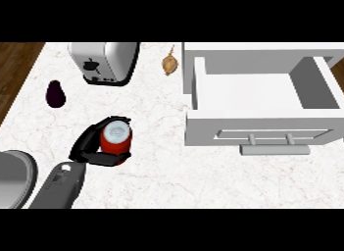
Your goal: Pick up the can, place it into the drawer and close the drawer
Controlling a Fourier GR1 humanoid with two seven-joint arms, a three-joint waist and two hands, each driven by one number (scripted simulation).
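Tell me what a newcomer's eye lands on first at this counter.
The red can left of the counter's middle stands out first, with the black left hand curled round it. Next comes the big white drawer at the right, open with nothing inside. A silver toaster stands at the far edge, with a dark eggplant nearby.

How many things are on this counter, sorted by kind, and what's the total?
Cans: 1, a red can, held in the left hand.
Drawers: 1, a white drawer, open.
Appliances: 1, a silver toaster.
Vegetables: 1, a dark eggplant.
Unclear kind: 1, a small brown object between the toaster and the drawer.
Total: 5
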